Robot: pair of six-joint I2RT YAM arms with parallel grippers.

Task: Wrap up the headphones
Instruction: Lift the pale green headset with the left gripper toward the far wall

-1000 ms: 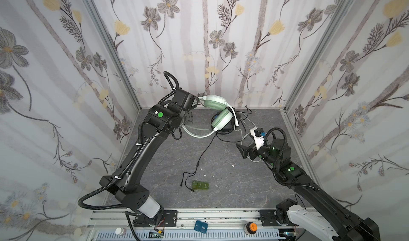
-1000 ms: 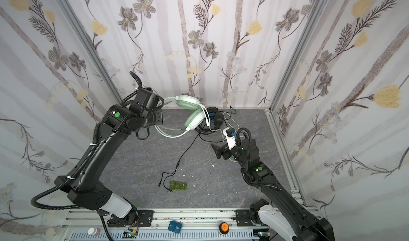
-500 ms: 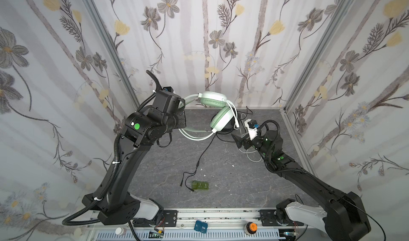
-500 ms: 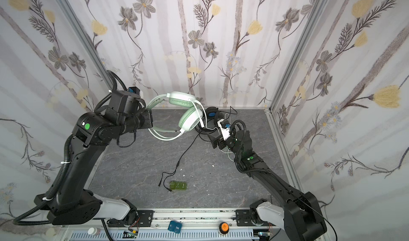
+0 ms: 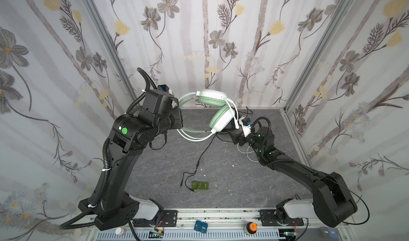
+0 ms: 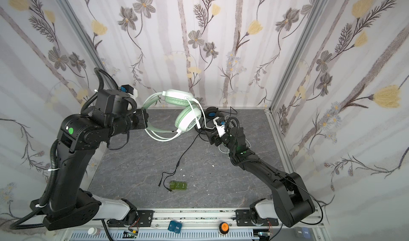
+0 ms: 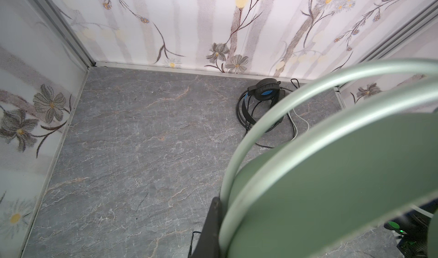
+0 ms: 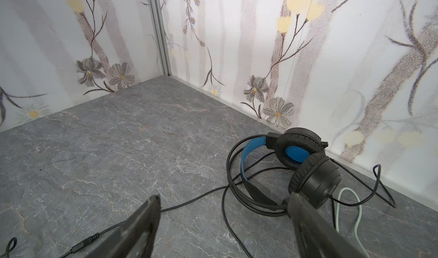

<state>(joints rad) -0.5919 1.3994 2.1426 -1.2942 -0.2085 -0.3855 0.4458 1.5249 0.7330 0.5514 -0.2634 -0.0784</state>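
The mint green headphones (image 5: 218, 109) hang in the air at the back, and my left gripper (image 5: 178, 118) is shut on their headband (image 7: 308, 150). Their white cable (image 5: 235, 118) drops past the lower ear cup to a loop on the table (image 8: 348, 197). The black headphones (image 8: 305, 166) with blue inner accents lie near the back wall, also seen in the left wrist view (image 7: 263, 90). My right gripper (image 8: 224, 202) stands open just in front of them, well above the table, with nothing between its fingers.
The black cable (image 5: 204, 153) trails forward across the grey table to its plugs beside small green blocks (image 5: 200, 185). Flowered walls close in the back and both sides. The rail at the front edge (image 5: 221, 215) carries both arm bases.
My left arm has lifted the green headphones higher and pulled them left. My right gripper has moved back toward the black headphones, and its jaws have narrowed a little.
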